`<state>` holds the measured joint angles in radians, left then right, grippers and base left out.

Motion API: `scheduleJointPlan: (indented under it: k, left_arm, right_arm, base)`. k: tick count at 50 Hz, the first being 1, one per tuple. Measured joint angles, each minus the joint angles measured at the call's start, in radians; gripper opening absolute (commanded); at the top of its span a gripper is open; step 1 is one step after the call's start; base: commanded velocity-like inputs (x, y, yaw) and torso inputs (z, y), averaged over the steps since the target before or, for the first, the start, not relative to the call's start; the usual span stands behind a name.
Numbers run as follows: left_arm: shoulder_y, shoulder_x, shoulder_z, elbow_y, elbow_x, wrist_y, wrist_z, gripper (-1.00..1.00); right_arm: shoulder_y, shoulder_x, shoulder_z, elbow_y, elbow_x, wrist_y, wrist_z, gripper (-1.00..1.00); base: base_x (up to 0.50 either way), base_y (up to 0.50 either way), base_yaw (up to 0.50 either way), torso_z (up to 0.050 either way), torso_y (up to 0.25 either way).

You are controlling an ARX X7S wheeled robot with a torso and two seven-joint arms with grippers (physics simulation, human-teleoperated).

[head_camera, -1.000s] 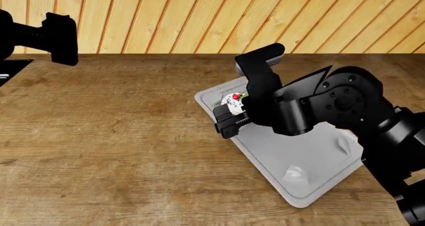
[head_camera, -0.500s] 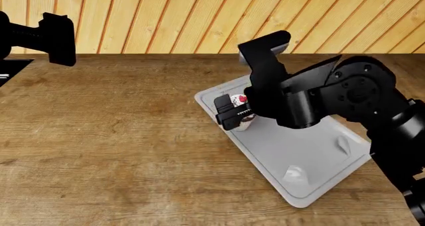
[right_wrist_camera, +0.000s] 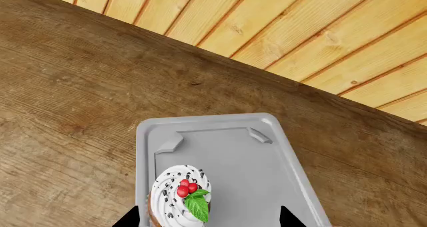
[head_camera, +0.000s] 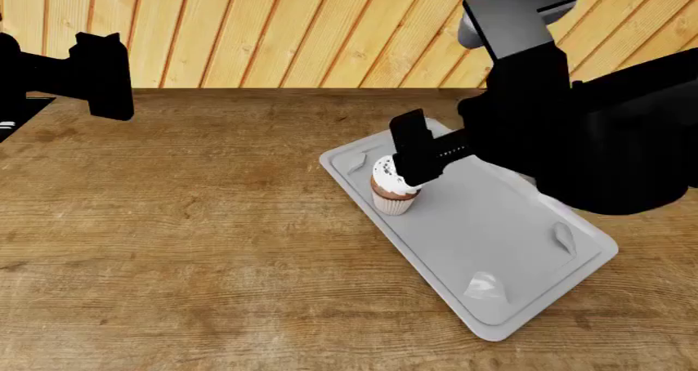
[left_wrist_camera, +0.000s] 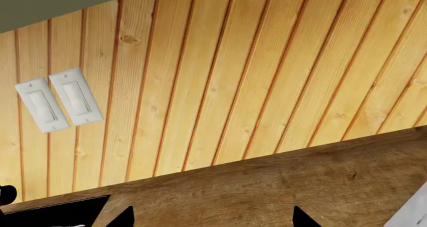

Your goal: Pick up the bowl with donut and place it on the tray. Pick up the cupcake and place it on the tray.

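The broad brown wooden table (head_camera: pixel 185 248) is spreading across the whole foreground of the head view, running back to a wall of pale vertical pine planks (head_camera: pixel 284 28), and two white rocker switches (left_wrist_camera: pixel 59 99) are showing on that wall in the left wrist view. The flat light-grey rectangular tray (head_camera: pixel 512 248) with rounded corners and small raised handles is lying on the table at an angle, right of centre in the head view, its near end pointing toward the robot's right side. The bulky black right arm (head_camera: pixel 589 142) is hanging above the far half of the tray, and its right gripper (head_camera: pixel 420 154) is sitting just above and behind the cupcake, its jaws spread wide, with both black fingertips (right_wrist_camera: pixel 130 218) flanking the cupcake in the right wrist view without touching it. The black left gripper (head_camera: pixel 104 77) is hovering high at the far left edge of the table, well apart from the tray; only two dark fingertip points are showing in the left wrist view, set far apart with nothing between them. The small cupcake (head_camera: pixel 393 187) with white frosting, dark sprinkles, red berries and a green leaf over a whitish wrapper is standing upright on the tray, near its far end.
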<state>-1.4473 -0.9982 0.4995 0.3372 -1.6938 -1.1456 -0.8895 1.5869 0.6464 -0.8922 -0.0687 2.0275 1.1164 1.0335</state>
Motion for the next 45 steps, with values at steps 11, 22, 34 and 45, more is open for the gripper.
scheduleJointPlan:
  k: [11, 22, 34, 45]
  left_arm:
    - [0.016, -0.022, -0.030, 0.098, -0.096, 0.034, -0.047, 1.00]
    - [0.021, -0.041, -0.053, 0.157, -0.151, 0.062, -0.073, 1.00]
    - [-0.005, -0.015, -0.041, 0.148, -0.154, 0.054, -0.069, 1.00]
    - [-0.049, -0.020, -0.037, 0.140, -0.184, 0.038, -0.077, 1.00]
  right_arm:
    - [0.031, 0.157, 0.108, -0.175, 0.098, -0.046, 0.063, 1.00]
    - [0.036, 0.257, 0.188, -0.277, 0.160, -0.091, 0.072, 1.00]
    - [0.002, 0.302, 0.242, -0.346, 0.131, -0.115, 0.024, 1.00]
    - [-0.012, 0.301, 0.257, -0.371, 0.109, -0.122, -0.004, 1.00]
  base:
    - [-0.10, 0.00, 0.00, 0.000, 0.000]
    - [-0.32, 0.00, 0.00, 0.000, 0.000]
    - [0.00, 0.38, 0.00, 0.000, 0.000]
    - [0.00, 0.50, 0.00, 0.000, 0.000]
